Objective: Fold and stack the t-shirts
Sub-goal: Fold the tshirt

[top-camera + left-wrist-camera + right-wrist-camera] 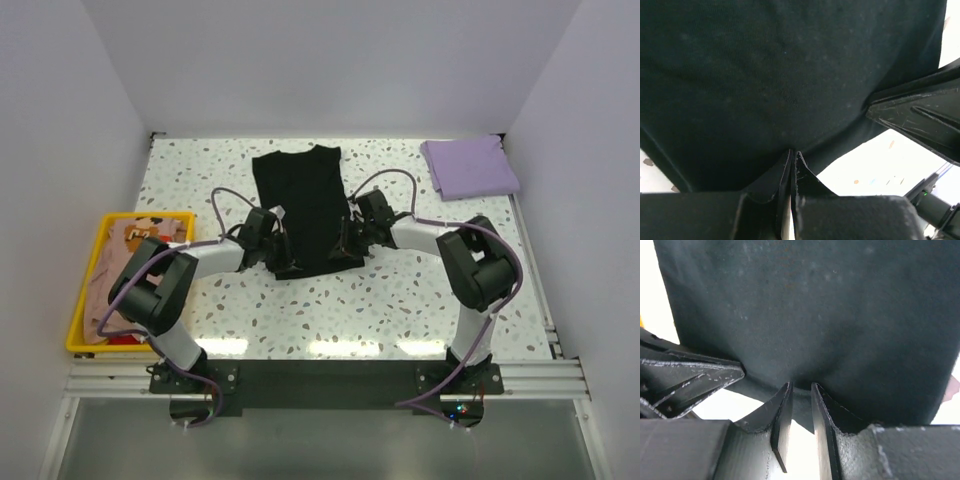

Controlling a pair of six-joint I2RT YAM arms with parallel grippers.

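Observation:
The black t-shirt (pixel 300 205) lies on the middle of the table, folded into a long narrow strip. Both grippers are at its near edge. My left gripper (pixel 283 250) is at the strip's near left corner. In the left wrist view it (pixel 792 151) is shut, its tips at the dark hem (pixel 790 90). My right gripper (pixel 345 240) is at the near right corner. Its jaws (pixel 801 385) stand a little apart with nothing gripped between them. The lavender-purple t-shirt (pixel 468 167) lies folded at the back right. The peach-tan t-shirt (pixel 125 250) is heaped in the tray.
A yellow plastic tray (pixel 82 320) stands at the left edge of the speckled table (pixel 400 300). White walls close in the table at the back and on both sides. The two grippers are close together, each showing in the other's wrist view.

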